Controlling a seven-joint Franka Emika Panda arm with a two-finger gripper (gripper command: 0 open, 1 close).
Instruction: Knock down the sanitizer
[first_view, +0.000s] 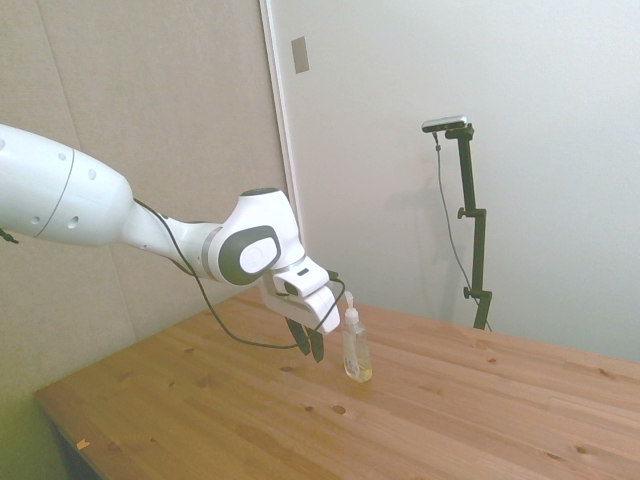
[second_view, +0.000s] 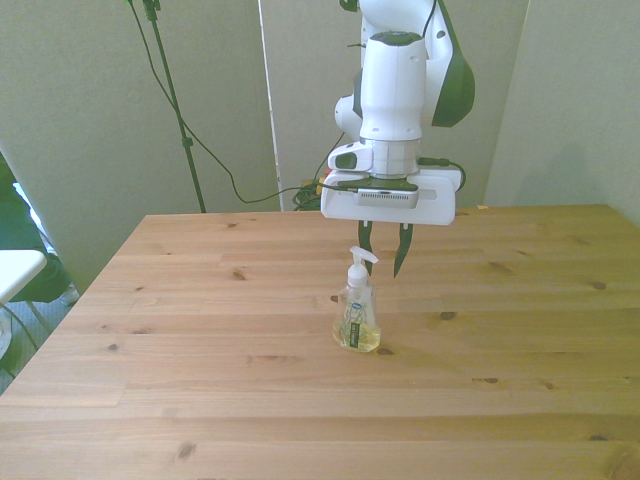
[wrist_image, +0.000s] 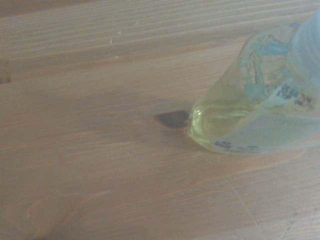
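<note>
The sanitizer (first_view: 356, 350) (second_view: 357, 315) stands upright near the middle of the wooden table (second_view: 200, 330). It is a small clear bottle of yellowish liquid with a white pump top. My gripper (first_view: 309, 351) (second_view: 381, 262) hangs just behind it, toward the arm's side and slightly to the front view's right. The fingers point down, open, with nothing between them. Their tips reach about mid-bottle height, a little above the tabletop. In the side view the hand's white body sits very close to the pump top. The wrist view shows the bottle's base (wrist_image: 240, 125) from close by.
Bare wood surrounds the bottle on all sides, with a dark knot (wrist_image: 172, 118) right beside its base. A white object (second_view: 18, 272) sits beyond the table's edge at the front view's left. Cables (second_view: 250, 195) hang behind the far edge.
</note>
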